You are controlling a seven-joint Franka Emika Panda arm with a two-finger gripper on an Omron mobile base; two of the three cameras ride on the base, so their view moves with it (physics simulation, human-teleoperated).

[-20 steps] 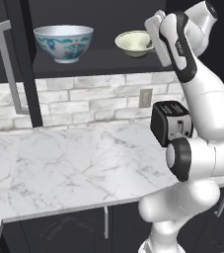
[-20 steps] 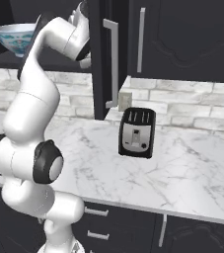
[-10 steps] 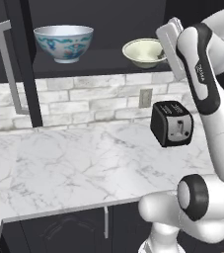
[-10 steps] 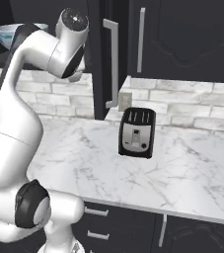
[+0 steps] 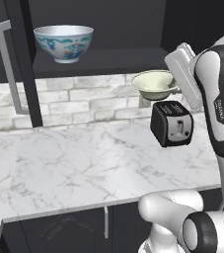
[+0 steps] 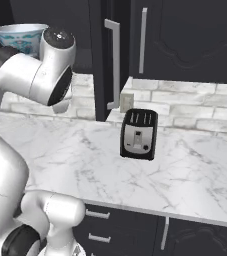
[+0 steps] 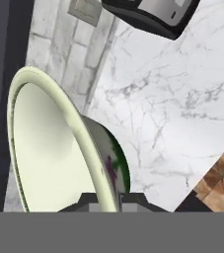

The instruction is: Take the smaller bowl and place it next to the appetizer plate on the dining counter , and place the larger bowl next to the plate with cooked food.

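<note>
The smaller bowl (image 5: 155,84), pale cream-green inside, hangs in the air in front of the white brick wall, just above the toaster. My gripper (image 5: 172,85) is shut on its right rim. In the hand view the smaller bowl (image 7: 49,148) stands on edge, and my gripper (image 7: 108,198) pinches its rim at the bottom. The larger bowl (image 5: 64,43), white with a blue and red pattern, sits on the open cabinet shelf to the upper left; its rim also shows behind my arm (image 6: 17,37). The dining counter and both plates are out of view.
A black and silver toaster (image 5: 171,123) (image 6: 139,134) stands on the marble worktop (image 5: 74,163) against the white brick wall. An open cabinet door with a long handle (image 5: 7,64) juts out at the left. Tall dark cabinets (image 6: 185,40) rise at the right.
The smaller bowl has come off the shelf in my shut gripper and moved down and to the right, now over the toaster. The larger bowl has stayed put.
</note>
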